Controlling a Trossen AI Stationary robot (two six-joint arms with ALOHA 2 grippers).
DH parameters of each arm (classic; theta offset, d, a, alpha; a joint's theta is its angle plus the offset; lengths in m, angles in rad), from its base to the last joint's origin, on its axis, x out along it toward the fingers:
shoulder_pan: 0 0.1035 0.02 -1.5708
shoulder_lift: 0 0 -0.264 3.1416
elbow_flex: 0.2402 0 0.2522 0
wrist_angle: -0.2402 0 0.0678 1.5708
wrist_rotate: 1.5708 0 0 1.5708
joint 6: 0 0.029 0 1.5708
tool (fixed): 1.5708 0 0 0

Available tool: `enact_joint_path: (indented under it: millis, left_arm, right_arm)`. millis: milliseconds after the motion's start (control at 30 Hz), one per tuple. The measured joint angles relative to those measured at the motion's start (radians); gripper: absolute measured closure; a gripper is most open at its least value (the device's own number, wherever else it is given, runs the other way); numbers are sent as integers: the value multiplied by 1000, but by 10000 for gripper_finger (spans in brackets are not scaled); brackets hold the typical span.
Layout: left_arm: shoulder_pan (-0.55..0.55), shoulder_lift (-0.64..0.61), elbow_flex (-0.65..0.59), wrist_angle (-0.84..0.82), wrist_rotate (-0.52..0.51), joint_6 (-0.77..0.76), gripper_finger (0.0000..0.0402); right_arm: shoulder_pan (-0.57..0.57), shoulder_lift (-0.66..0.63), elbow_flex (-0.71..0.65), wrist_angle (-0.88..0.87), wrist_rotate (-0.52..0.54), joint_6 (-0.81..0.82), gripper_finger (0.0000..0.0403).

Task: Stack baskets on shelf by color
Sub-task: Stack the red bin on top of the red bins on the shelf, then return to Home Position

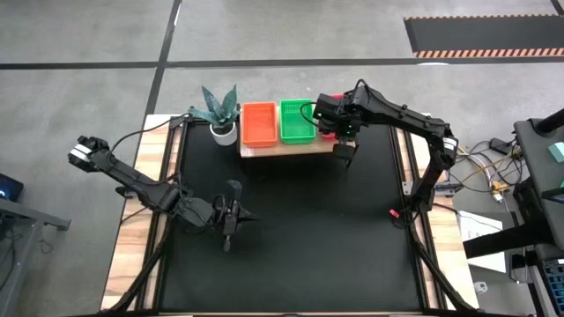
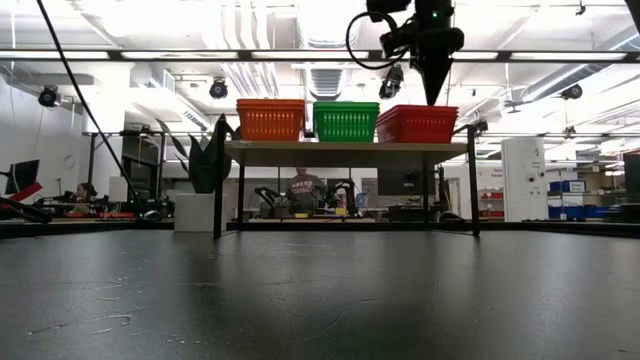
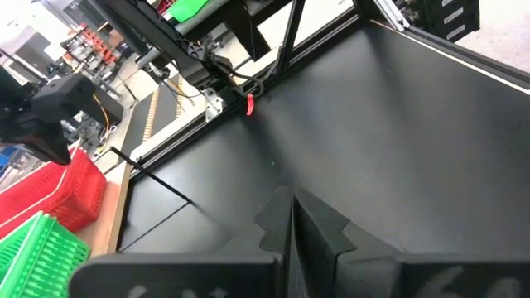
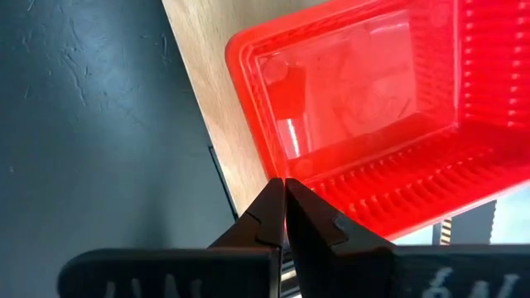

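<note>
left gripper [image 1: 231, 216]: sitting low over the black tabletop [image 1: 291, 246], well away from the shelf, fingers clenched on nothing

plant [image 1: 218, 110]: spiky dark-green leaves in a white pot, standing just beside the shelf

shelf [image 1: 291, 148]: pale wood board on thin black legs, carrying three stacks in a row

baskets: ribbed plastic mesh, boxy; showing orange [image 1: 259, 123], green [image 1: 297, 121], red [image 2: 416, 123]

right gripper [image 4: 285, 217]: hovering above the red one's rim, fingers pinched together, gripping nothing

room: bright workshop, ceiling lights glowing
</note>
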Motion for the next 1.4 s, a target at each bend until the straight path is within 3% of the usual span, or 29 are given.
enact_joint_path:
  millis: [867, 1233, 1400]
  left_arm:
    - [0, 0, 0, 0, 0, 0, 402]
    - [0, 0, 0, -2, 0, 0, 402]
    - [-14, -52, 0, -172, 1, -33, 402]
  right_arm:
    - [0, -3, 3, 5, -4, -21, 394]
    - [4, -3, 92, 1, 31, -17, 394]
    - [49, -28, 116, 25, -39, -31, 394]
